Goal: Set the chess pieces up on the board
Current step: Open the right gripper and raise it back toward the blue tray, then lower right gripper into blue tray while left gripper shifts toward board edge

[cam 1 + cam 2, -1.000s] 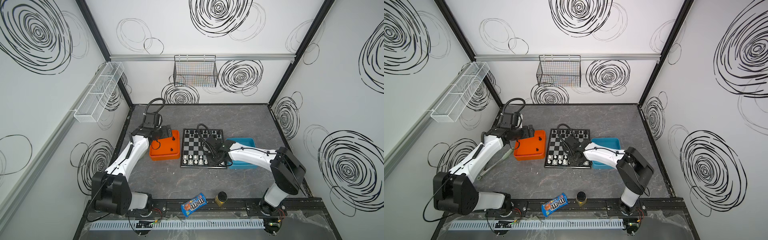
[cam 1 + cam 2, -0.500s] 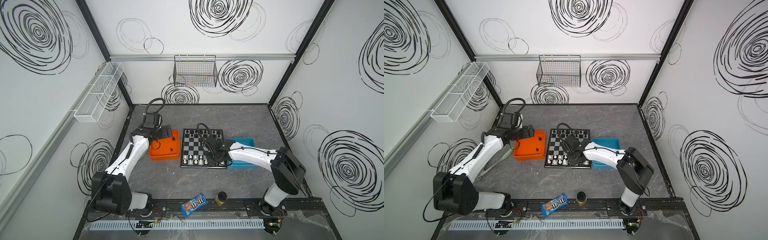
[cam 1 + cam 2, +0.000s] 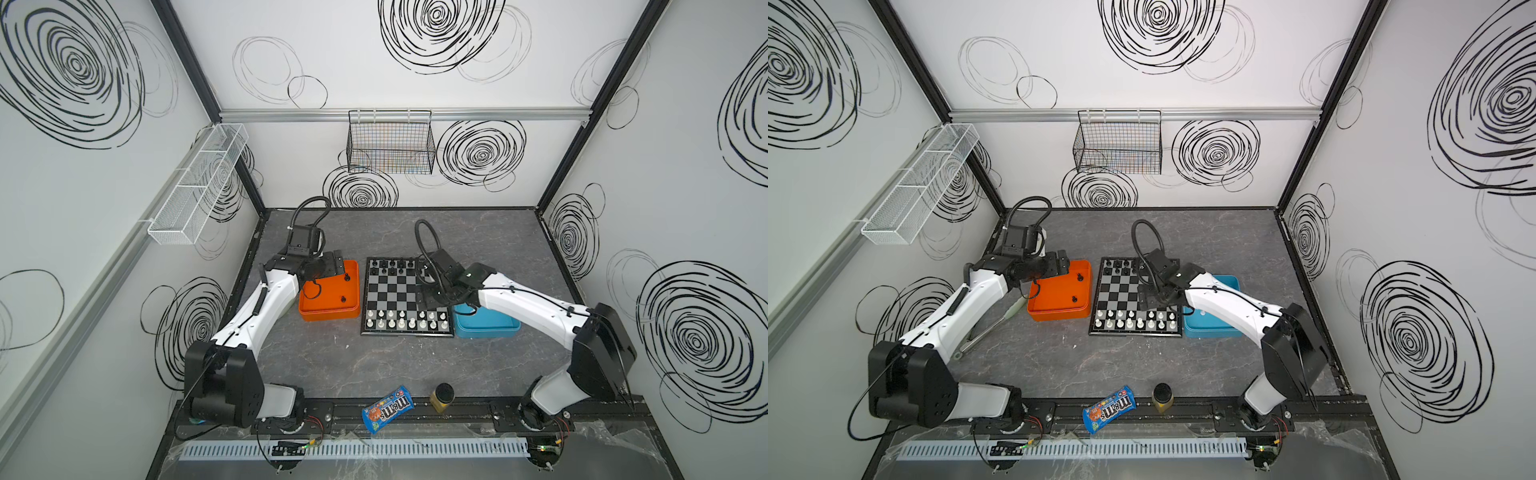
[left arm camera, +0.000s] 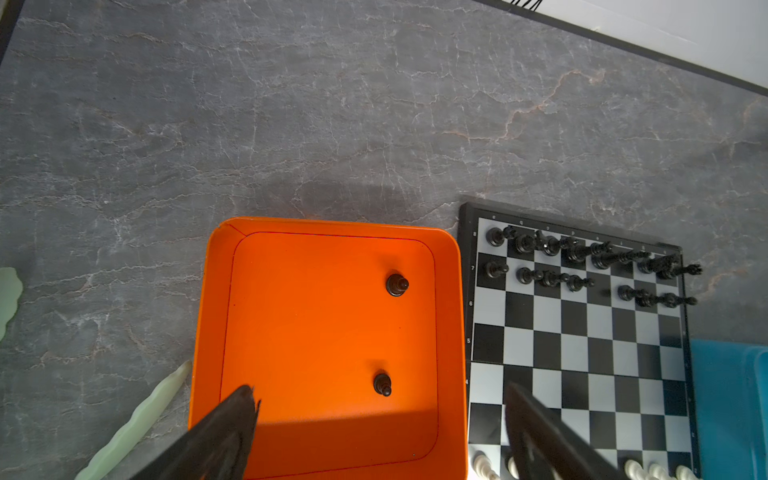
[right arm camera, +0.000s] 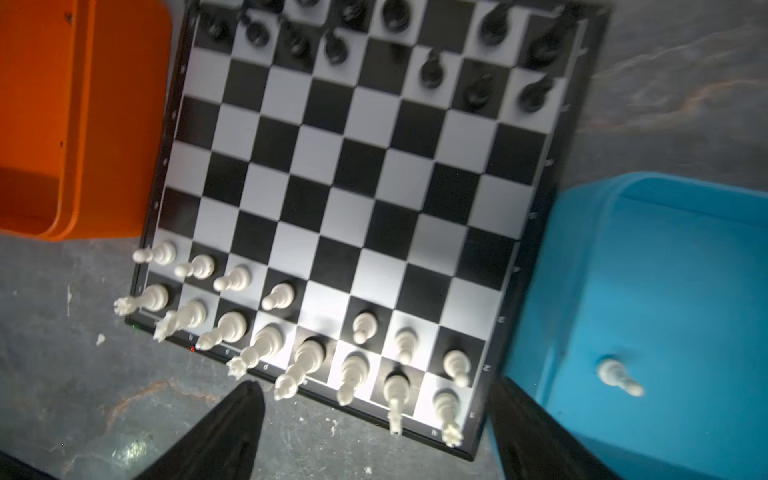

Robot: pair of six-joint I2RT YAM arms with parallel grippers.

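While spread wide, right claw [image 3: 430, 296] above the board [image 3: 390, 296]

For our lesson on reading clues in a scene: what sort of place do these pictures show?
Probably a robot test cell in a lab: swirl-printed walls box in a grey tabletop, and a left arm and a right arm are mounted on a rail at its front.

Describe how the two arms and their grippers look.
The left arm and right arm each have glossy white link shells between bulky black joint housings. A thin black cable runs along each white link, and a black ribbed hose loops up from each wrist. The left gripper and right gripper are black, with flat, tapering fingers.
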